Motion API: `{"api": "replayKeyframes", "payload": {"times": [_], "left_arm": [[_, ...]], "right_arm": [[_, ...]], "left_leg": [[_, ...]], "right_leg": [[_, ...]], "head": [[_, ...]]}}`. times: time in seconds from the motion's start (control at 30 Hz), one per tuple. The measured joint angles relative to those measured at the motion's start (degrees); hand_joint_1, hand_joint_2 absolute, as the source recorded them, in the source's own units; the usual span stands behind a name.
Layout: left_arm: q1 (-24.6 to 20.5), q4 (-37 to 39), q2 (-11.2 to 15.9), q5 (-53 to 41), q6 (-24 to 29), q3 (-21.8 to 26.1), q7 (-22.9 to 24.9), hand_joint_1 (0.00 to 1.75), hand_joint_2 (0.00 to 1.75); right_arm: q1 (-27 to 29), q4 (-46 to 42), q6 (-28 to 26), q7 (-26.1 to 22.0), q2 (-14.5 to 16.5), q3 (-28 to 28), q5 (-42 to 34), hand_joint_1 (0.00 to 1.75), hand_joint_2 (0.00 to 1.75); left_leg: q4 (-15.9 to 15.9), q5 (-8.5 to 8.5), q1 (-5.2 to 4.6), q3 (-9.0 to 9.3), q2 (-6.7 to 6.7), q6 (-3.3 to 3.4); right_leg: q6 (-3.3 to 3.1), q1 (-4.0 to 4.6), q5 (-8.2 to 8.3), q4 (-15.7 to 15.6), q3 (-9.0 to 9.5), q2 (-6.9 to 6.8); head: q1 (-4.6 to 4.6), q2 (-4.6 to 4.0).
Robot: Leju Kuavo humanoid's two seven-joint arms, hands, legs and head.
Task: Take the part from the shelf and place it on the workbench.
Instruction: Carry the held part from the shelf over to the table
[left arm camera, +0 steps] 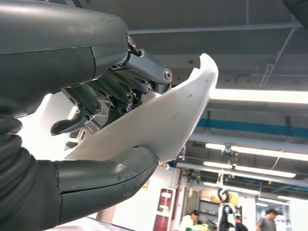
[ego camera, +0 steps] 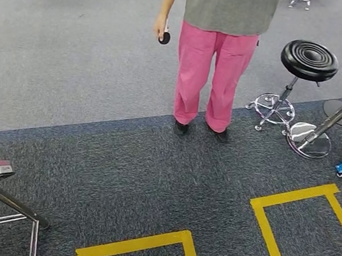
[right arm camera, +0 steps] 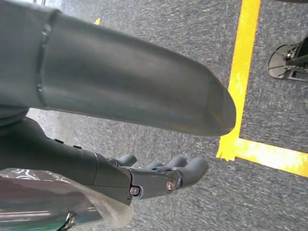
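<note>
Part point(left arm camera: 171, 120) clamped in left hand point(left arm camera: 109, 130) between thumb and fingers, long axis running out past fingertips toward about 2 o'clock. Right hand point(right arm camera: 160, 178) empty, fingers apart, hanging over carpet point(right arm camera: 275, 115).

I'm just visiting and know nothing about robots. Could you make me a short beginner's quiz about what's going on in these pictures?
1. True or false: the robot's left hand grips a smooth white curved plastic part.
2. What is the robot's right hand doing? A) holding a cup B) holding nothing, fingers extended over the carpet C) pressing a button
3. Fill in: the person in pink trousers stands on the carpet beside a black round ______.

Key: 1 true; 2 B; 3 stool.
</note>
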Motion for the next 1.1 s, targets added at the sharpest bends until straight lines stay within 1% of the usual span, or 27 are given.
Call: {"api": "replayKeyframes", "payload": {"times": [0.03,0.07,0.1,0.17,0.2,0.23,0.27,0.3,0.33,0.37,0.43,0.47,0.53,0.57,0.6,0.63,0.7,0.73,0.77,0.8,0.83,0.87,0.93,0.97,1.0,1.07,1.1], "left_arm": [[0.2,0.0,0.2,0.0,0.0,0.2,0.0,1.75,1.75],[0.4,0.0,0.5,0.1,0.0,0.3,0.0,1.75,1.75],[0.5,0.0,0.7,0.1,0.0,0.5,-0.1,1.75,1.75],[0.3,0.0,1.0,0.0,-0.1,0.7,-0.1,1.75,1.75],[0.2,0.0,1.0,0.0,-0.2,0.7,-0.1,1.75,1.75],[0.3,0.0,1.0,0.0,-0.3,0.6,-0.1,1.75,1.75],[0.3,0.0,1.0,-0.1,-0.4,0.6,-0.1,1.75,1.75],[0.3,0.0,1.0,-0.1,-0.5,0.6,0.0,1.75,1.75],[0.3,0.0,1.1,-0.1,-0.5,0.6,0.0,1.75,1.75],[0.2,0.0,1.1,-0.1,-0.6,0.6,0.0,1.75,1.75],[0.0,0.0,1.3,-0.1,-0.6,0.5,0.0,1.75,1.75],[-0.1,0.0,1.4,-0.1,-0.6,0.5,0.0,1.75,1.75],[-0.1,0.0,1.6,-0.1,-0.6,0.6,0.0,1.75,1.75],[-0.1,0.0,1.7,-0.1,-0.6,0.6,0.0,1.75,1.75],[-0.2,0.0,1.9,-0.1,-0.6,0.6,0.0,1.75,1.75],[-0.4,0.0,2.0,-0.1,-0.6,0.6,0.0,1.75,1.75],[-0.8,0.0,2.0,-0.1,-0.6,0.5,0.0,1.75,1.75],[-0.9,0.0,2.0,-0.1,-0.7,0.3,0.0,1.75,1.75],[-1.0,0.0,2.0,-0.2,-0.7,0.1,0.0,1.75,1.75],[-1.2,0.0,2.0,-0.2,-0.8,-0.1,0.0,1.75,1.75],[-1.3,0.0,2.0,-0.2,-0.8,-0.4,0.0,1.75,1.75],[-1.6,0.0,2.0,-0.2,-0.8,-0.6,0.1,1.75,1.75],[-2.0,0.0,1.9,-0.2,-0.9,-0.9,0.1,1.75,1.75],[-2.2,0.1,1.9,-0.2,-0.9,-1.0,0.1,1.75,1.75],[-2.4,0.1,2.0,-0.2,-1.0,-1.1,0.1,1.75,1.75],[-2.4,0.1,2.0,-0.3,-1.0,-1.4,0.2,1.75,1.75],[-2.5,0.1,2.1,-0.3,-1.0,-1.4,0.2,1.75,1.75]], "right_arm": [[0.2,-0.7,0.3,0.2,0.2,-0.3,0.2,0.0,0.0],[0.5,-1.4,0.7,0.5,0.3,-0.6,0.5,0.0,0.0],[0.8,-2.2,1.1,0.7,0.6,-0.9,0.9,0.0,0.0],[1.3,-3.5,1.9,1.1,1.0,-1.7,1.8,0.0,0.0],[1.7,-4.2,2.3,1.2,1.2,-2.1,2.3,0.0,0.0],[2.0,-4.8,2.6,1.3,1.4,-2.5,2.8,0.0,0.0],[2.2,-5.3,2.8,1.4,1.7,-2.8,3.1,0.0,0.0],[2.4,-5.9,3.0,1.5,1.9,-3.0,3.4,0.0,0.0],[2.6,-6.4,3.2,1.6,2.2,-3.3,3.7,0.0,0.0],[2.7,-7.0,3.3,1.7,2.4,-3.5,3.8,0.0,0.0],[3.0,-8.0,3.4,1.7,2.8,-3.9,4.0,0.0,0.0],[3.0,-8.3,3.5,1.7,2.9,-4.1,4.1,0.0,0.0],[3.1,-8.9,3.5,1.8,3.0,-4.2,4.1,0.0,0.0],[3.1,-9.2,3.5,1.8,3.0,-4.3,4.1,0.0,0.0],[3.1,-9.4,3.5,1.8,3.1,-4.3,4.2,0.0,0.0],[3.1,-9.6,3.6,1.8,3.1,-4.4,4.3,0.0,0.0],[3.2,-9.8,3.9,1.8,3.3,-4.6,4.9,0.0,0.0],[3.2,-9.8,4.1,1.8,3.5,-4.9,5.4,0.0,0.0],[3.2,-9.9,4.3,1.7,3.6,-5.2,6.1,0.0,0.0],[3.2,-9.9,4.4,1.6,3.7,-5.5,6.8,0.0,0.0],[3.2,-10.0,4.5,1.4,3.7,-5.8,7.5,0.0,0.0],[3.2,-10.0,4.6,1.2,3.8,-6.2,8.1,0.0,0.0],[3.1,-10.2,4.7,0.8,4.0,-6.8,9.0,0.0,0.0],[3.1,-10.2,4.7,0.6,4.2,-7.0,9.3,0.0,0.0],[3.1,-10.3,4.8,0.6,4.4,-7.2,9.5,0.0,0.0],[2.9,-10.5,4.9,0.4,4.7,-7.5,10.0,0.0,0.0],[2.9,-10.6,4.9,0.3,4.9,-7.7,10.2,0.0,0.0]], "left_leg": [[0.0,0.04,0.09,-0.08,-0.23,-0.26],[0.2,-0.08,0.05,-0.21,0.41,-0.5],[1.2,-0.75,-0.03,-0.66,1.88,-0.77],[6.6,-3.85,-0.01,-3.05,5.8,-1.23],[10.4,-5.73,0.18,-4.81,6.92,-1.53],[13.7,-7.01,0.42,-6.36,7.32,-1.8],[15.4,-7.29,0.65,-7.13,7.48,-2.03],[15.1,-6.52,0.85,-6.87,7.65,-2.23],[12.4,-4.81,1.0,-5.41,8.11,-2.4],[8.4,-2.99,1.08,-3.22,9.25,-2.51],[1.9,-1.06,0.79,0.28,11.39,-2.17],[0.6,-1.05,0.59,0.91,11.83,-1.8],[0.4,-1.2,0.29,0.79,10.63,-0.89],[0.2,-1.11,0.3,0.8,10.01,-0.52],[0.1,-1.0,0.32,0.84,9.43,-0.13],[-0.1,-0.86,0.4,0.87,8.85,0.23],[-0.1,-0.76,0.39,0.83,7.66,0.66],[-0.1,-0.76,0.31,0.78,6.93,0.75],[-0.1,-0.78,0.21,0.79,6.2,0.79],[-0.1,-0.79,0.13,0.83,5.4,0.8],[-0.1,-0.8,0.08,0.89,4.58,0.8],[-0.1,-0.81,0.08,0.95,3.79,0.78],[0.1,-0.86,0.04,0.84,2.29,0.56],[0.1,-0.81,0.09,0.64,1.59,0.31],[0.1,-0.69,0.18,0.41,0.83,-0.05],[0.1,-0.47,0.45,0.04,-0.29,-0.79],[0.6,-0.8,0.42,-0.25,0.46,-1.07]], "right_leg": [[-0.18,-0.07,0.16,-0.3,0.16,-0.57],[-0.37,-0.16,0.35,-0.6,0.37,-1.24],[-0.62,-0.23,0.51,-1.0,0.6,-2.02],[-1.0,-0.15,0.46,-1.2,0.94,-3.59],[-1.16,-0.07,0.34,-1.3,1.03,-4.47],[-1.21,-0.01,0.23,-1.3,1.08,-5.35],[-1.18,0.03,0.11,-1.2,1.14,-6.19],[-1.09,0.03,-0.03,-1.2,1.22,-6.99],[-0.93,0.02,-0.21,-1.2,1.39,-7.76],[-0.69,0.05,-0.45,-1.1,1.62,-8.49],[-0.02,0.32,-1.06,-0.8,1.89,-9.75],[0.29,0.46,-1.31,-0.7,1.95,-10.31],[0.84,0.45,-1.59,-0.8,2.41,-11.48],[1.17,0.28,-1.88,-0.7,2.46,-11.48],[1.45,0.12,-2.56,0.0,2.29,-10.54],[1.64,-0.01,-3.84,2.0,1.34,-8.91],[1.67,-0.09,-7.44,9.6,-2.52,-5.32],[1.58,-0.07,-8.82,13.8,-4.8,-4.54],[1.46,-0.03,-9.21,16.4,-6.47,-4.25],[1.28,0.01,-8.36,16.8,-7.15,-4.12],[1.04,0.04,-6.39,14.7,-6.66,-3.84],[0.78,0.04,-3.87,11.0,-5.3,-3.06],[0.4,-0.13,-0.46,3.4,-2.29,-0.16],[0.37,-0.19,0.06,1.3,-1.28,0.84],[0.36,-0.2,-0.03,0.5,-0.77,1.17],[0.11,-0.19,0.12,0.0,-0.23,-0.23],[-0.18,-0.22,0.24,-0.2,-0.06,-1.03]], "head": [[-0.02,0.0],[-0.02,0.0],[-0.1,0.0],[-0.25,0.0],[-0.32,0.0],[-0.31,0.0],[-0.32,0.0],[-0.31,0.0],[-0.32,0.0],[-0.32,0.0],[-0.32,0.0],[-0.29,0.0],[-0.22,0.0],[-0.2,0.0],[-0.18,0.0],[-0.1,0.0],[0.07,0.0],[0.13,0.0],[0.14,0.0],[0.13,0.0],[0.14,0.0],[0.14,0.0],[0.12,0.0],[0.1,0.0],[0.1,0.0],[0.09,0.0],[0.02,0.0]]}}
